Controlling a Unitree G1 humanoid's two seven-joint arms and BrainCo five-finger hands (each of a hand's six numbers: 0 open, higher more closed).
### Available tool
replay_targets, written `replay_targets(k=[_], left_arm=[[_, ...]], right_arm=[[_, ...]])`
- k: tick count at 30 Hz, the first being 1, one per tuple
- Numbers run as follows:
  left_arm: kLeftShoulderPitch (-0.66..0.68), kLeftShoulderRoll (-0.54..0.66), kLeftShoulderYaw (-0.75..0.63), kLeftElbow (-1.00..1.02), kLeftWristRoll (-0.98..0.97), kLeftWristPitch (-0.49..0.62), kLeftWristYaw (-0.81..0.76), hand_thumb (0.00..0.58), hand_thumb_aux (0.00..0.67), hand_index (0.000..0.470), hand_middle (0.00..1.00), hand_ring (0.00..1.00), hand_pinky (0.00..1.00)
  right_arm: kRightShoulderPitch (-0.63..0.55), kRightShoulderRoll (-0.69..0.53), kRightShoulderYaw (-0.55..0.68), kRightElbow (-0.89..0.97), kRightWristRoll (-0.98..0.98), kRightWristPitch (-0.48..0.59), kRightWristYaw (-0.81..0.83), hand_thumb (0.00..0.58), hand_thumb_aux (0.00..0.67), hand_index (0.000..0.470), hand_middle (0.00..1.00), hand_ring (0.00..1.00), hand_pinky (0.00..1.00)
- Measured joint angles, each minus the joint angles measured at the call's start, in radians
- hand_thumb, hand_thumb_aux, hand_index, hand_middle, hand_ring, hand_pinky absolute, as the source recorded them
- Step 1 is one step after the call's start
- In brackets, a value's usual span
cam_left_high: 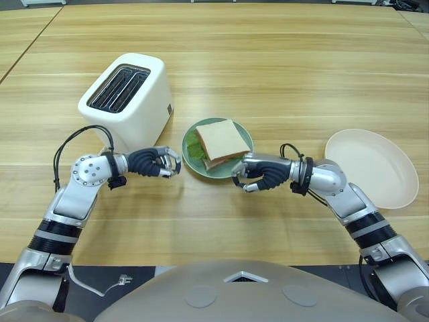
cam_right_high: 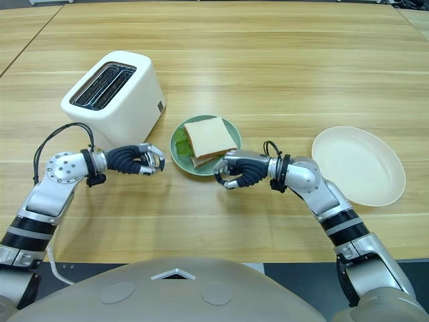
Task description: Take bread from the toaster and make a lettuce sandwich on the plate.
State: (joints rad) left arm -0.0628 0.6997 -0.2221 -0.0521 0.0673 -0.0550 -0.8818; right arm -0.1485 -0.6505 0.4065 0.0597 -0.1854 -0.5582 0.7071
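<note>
Sandwich (cam_left_high: 221, 139): on green plate (cam_left_high: 246, 135), table centre, right of toaster (cam_left_high: 131, 107).
Left hand (cam_left_high: 161, 162): clenched, holding nothing, just left of plate.
Right hand (cam_left_high: 258, 173): clenched, holding nothing, at plate's near-right rim.

Cream round shallow dish (cam_left_high: 373, 168) is sitting on the right side of the light wooden plank table (cam_left_high: 288, 74), well apart from everything else on it. Thin white power cord with a plug (cam_left_high: 123, 278) is lying by the table's near left edge. A second wooden tabletop (cam_left_high: 17, 40) is butting up at far left, with a dark seam between them.
</note>
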Motion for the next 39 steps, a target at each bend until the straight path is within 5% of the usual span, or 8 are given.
replay_targets(k=[21,22,23,24,25,26,32,39], left_arm=[[-0.314,-0.35,-0.125,0.599,0.216,-0.172,0.458,0.58,0.67,0.47,1.0,1.0,1.0],[-0.318,-0.36,-0.118,0.62,0.198,-0.195,0.456,0.573,0.599,0.42,0.36,0.36,0.36],[-0.313,-0.362,-0.108,0.619,0.182,-0.212,0.455,0.46,0.365,0.256,0.0,0.0,0.0],[-0.295,-0.361,-0.091,0.606,0.163,-0.239,0.45,0.0,0.0,0.0,0.0,0.0,0.0],[-0.267,-0.358,-0.073,0.579,0.132,-0.267,0.446,0.0,0.0,0.0,0.0,0.0,0.0],[-0.238,-0.357,-0.056,0.549,0.109,-0.29,0.443,0.0,0.0,0.0,0.0,0.0,0.0],[0.011,-0.41,0.165,0.139,0.0,-0.52,0.67,0.0,0.0,0.0,0.0,0.0,0.0],[0.143,-0.491,0.224,-0.064,0.156,-0.547,0.853,0.0,0.0,0.0,0.0,0.0,0.0]], right_arm=[[-0.158,0.117,0.014,0.287,-0.449,0.069,-0.439,0.58,0.67,0.47,1.0,1.0,1.0],[-0.162,0.121,0.013,0.293,-0.447,0.065,-0.456,0.58,0.67,0.47,1.0,1.0,1.0],[-0.163,0.126,0.008,0.291,-0.442,0.058,-0.462,0.564,0.56,0.393,1.0,1.0,1.0],[-0.162,0.131,0.0,0.283,-0.41,0.044,-0.461,0.468,0.376,0.264,0.56,0.56,0.56],[-0.159,0.139,-0.019,0.259,-0.36,0.029,-0.457,0.436,0.336,0.236,0.36,0.36,0.36],[-0.159,0.145,-0.033,0.23,-0.31,0.017,-0.45,0.0,0.0,0.0,0.0,0.0,0.0],[-0.119,0.24,-0.256,-0.151,0.211,0.005,-0.466,0.0,0.0,0.0,0.0,0.0,0.0],[0.011,0.47,-0.372,-0.302,0.064,0.193,-0.753,0.0,0.0,0.0,0.0,0.0,0.0]])
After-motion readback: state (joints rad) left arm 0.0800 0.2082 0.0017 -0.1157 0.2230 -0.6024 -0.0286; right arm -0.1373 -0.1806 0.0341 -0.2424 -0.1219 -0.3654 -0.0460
